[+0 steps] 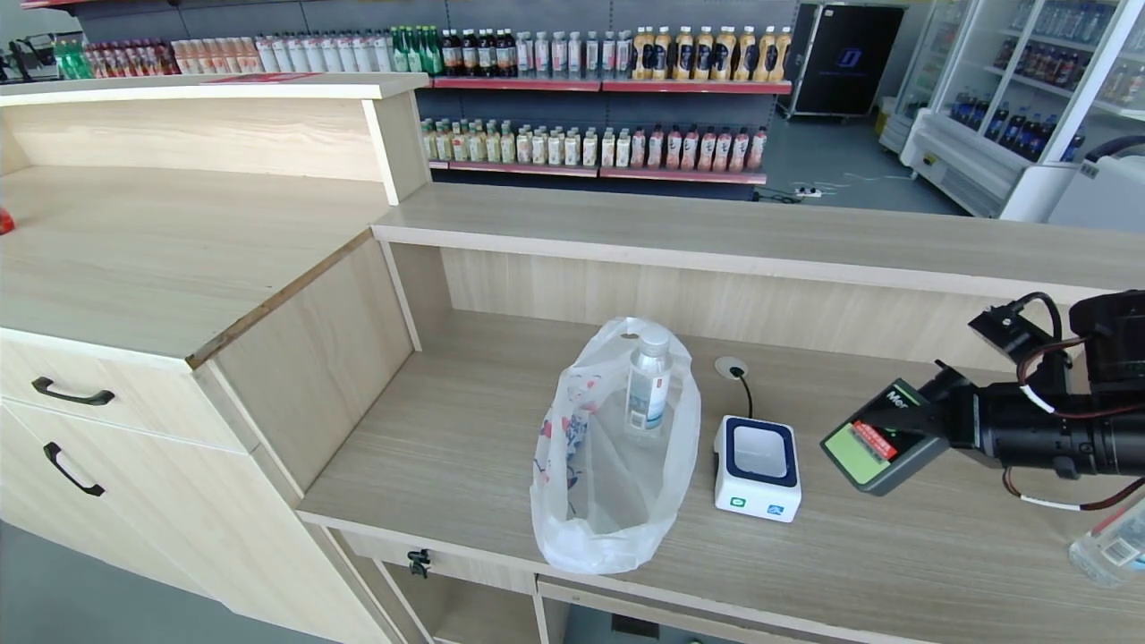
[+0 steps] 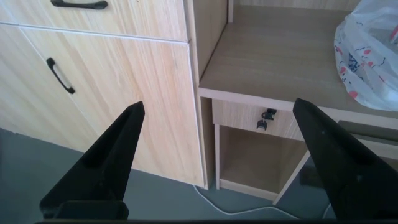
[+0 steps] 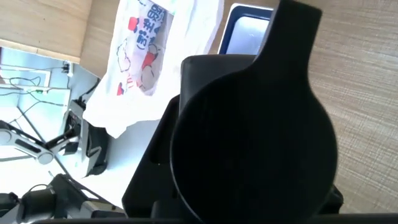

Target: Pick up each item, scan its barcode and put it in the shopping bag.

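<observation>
Found right tool (image 1: 935,413) clamped on one end of a flat dark box (image 1: 869,444), clear of the desk (image 1: 894,555), with the scanner (image 1: 757,467) just beyond the fingertips and the shopping bag (image 1: 572,465) past that; left tool (image 2: 217,104) spread apart, raised by the desk front. Expect a missed read if the code sits on the upturned green face, or a twist in so short a grip. Read the box as tilted, long axis seemingly running out from the tool toward the scanner, lower end leading.
</observation>
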You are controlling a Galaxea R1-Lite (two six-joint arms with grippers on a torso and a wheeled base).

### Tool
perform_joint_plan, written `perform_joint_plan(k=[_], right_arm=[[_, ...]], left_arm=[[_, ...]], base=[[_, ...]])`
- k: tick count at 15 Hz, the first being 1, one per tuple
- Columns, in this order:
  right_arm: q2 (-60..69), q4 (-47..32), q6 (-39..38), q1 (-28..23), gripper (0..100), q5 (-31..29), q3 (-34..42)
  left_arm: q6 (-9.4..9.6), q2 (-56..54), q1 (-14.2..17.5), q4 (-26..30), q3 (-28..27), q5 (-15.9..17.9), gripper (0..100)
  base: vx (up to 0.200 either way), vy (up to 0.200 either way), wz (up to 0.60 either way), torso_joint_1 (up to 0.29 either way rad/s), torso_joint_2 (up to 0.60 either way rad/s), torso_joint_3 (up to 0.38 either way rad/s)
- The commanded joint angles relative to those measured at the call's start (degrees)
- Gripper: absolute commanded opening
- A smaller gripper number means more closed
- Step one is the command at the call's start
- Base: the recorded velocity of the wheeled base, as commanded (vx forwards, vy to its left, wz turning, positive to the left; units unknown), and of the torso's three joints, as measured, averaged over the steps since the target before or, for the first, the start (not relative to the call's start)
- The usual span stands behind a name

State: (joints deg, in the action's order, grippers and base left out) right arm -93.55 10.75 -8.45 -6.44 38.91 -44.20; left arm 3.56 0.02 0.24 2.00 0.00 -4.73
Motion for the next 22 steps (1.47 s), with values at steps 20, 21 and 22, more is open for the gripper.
perform_joint_plan(k=[20, 21, 22], right_arm=[[-13.68, 13.51, 0.36, 4.33, 0, 4.42, -2.03], [-13.85, 14.12, 0.36, 4.5, 0, 4.51, -1.94], [-13.85, 14.47, 0.27, 4.77, 0, 4.68, -2.03]], left_arm=[[-0.04, -0.02, 0.02, 0.02, 0.0, -0.02, 100], [-0.04, -0.02, 0.02, 0.02, 0.0, -0.02, 100], [0.04, -0.02, 0.02, 0.02, 0.0, -0.02, 100]], base=[[0.0, 0.0, 0.0, 0.0, 0.0, 0.0], [0.0, 0.0, 0.0, 0.0, 0.0, 0.0], [0.0, 0.0, 0.0, 0.0, 0.0, 0.0]])
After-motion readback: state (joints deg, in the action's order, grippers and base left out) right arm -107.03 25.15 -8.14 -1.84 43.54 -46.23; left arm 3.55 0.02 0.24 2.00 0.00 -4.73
